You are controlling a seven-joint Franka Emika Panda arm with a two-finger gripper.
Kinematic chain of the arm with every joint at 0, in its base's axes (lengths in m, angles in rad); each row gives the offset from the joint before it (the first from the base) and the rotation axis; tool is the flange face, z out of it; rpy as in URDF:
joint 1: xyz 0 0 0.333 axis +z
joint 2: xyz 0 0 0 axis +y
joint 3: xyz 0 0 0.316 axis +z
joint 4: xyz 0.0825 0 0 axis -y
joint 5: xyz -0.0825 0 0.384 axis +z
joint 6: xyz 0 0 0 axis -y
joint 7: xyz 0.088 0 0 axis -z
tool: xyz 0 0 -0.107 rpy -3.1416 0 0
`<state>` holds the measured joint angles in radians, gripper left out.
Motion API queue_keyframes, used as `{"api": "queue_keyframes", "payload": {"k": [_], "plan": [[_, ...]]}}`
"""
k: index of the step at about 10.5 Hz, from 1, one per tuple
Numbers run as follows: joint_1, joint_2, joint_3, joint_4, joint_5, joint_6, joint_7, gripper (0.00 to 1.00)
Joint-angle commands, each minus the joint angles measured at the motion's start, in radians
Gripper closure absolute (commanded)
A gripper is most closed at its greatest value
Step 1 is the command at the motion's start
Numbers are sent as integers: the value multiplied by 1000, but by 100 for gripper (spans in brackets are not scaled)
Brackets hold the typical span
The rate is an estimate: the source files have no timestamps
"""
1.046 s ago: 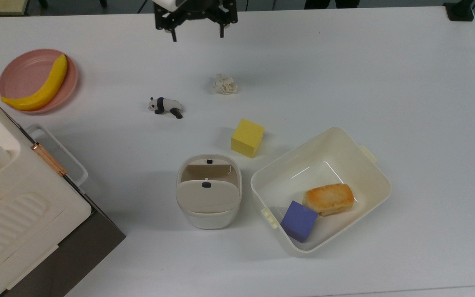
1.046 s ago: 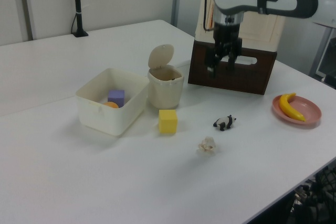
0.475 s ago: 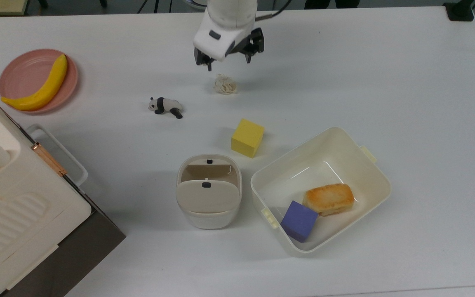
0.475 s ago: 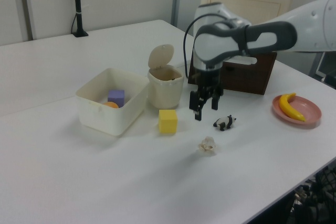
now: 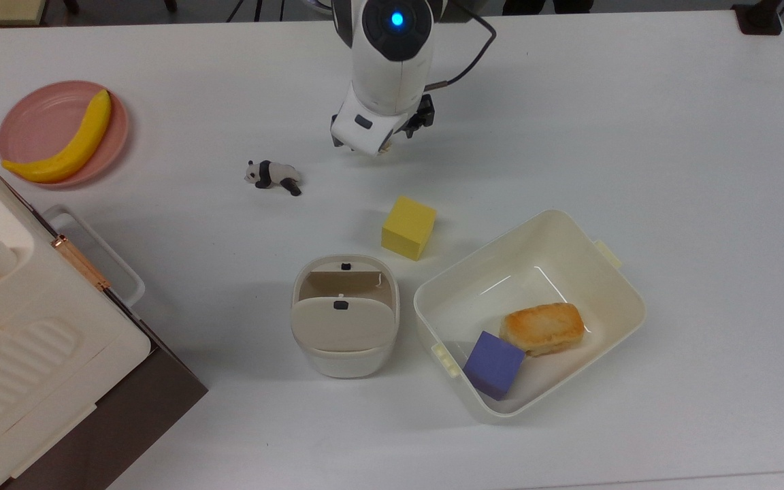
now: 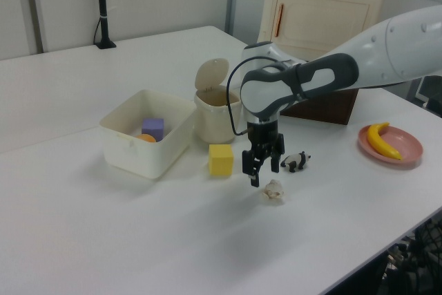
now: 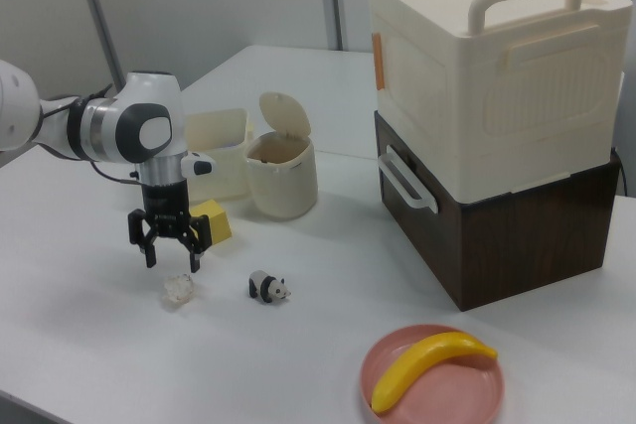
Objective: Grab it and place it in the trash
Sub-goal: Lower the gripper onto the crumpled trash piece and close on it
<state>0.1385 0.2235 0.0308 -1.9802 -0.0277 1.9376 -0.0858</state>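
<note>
The crumpled off-white paper wad (image 6: 274,191) lies on the white table beside the toy panda; it also appears in the right view (image 7: 180,290). My gripper (image 6: 262,173) hangs open just above the wad, a finger on either side and not touching it, as the right view (image 7: 172,258) also shows. In the top view the gripper (image 5: 378,134) and its white hand cover the wad. The trash (image 5: 344,364), a small cream bin with its beige flap tilted open, stands nearer the top view's bottom, past the yellow cube; it is also in the left view (image 6: 217,128) and the right view (image 7: 283,194).
A toy panda (image 5: 273,175) lies to the top view's left of the gripper. A yellow foam cube (image 5: 408,227) sits between wad and bin. A white tub (image 5: 627,286) holds a purple cube and bread. A banana on a pink plate (image 5: 28,116) and a big cream box (image 5: 18,354) are at the top view's left.
The arm has swung in from the table's far edge and come down over the paper wad. Its gripper has stayed open; nothing on the table has moved.
</note>
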Motion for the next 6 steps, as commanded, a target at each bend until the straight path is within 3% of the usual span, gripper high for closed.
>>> {"api": "queue_keyframes", "payload": {"k": [1, 3, 6], "plan": [[30, -4, -6, -41, -79, 14, 12, 23], [33, -3, -8, -52, -84, 4, 5, 59], [33, -4, -8, -48, -100, -11, -5, 95]]}}
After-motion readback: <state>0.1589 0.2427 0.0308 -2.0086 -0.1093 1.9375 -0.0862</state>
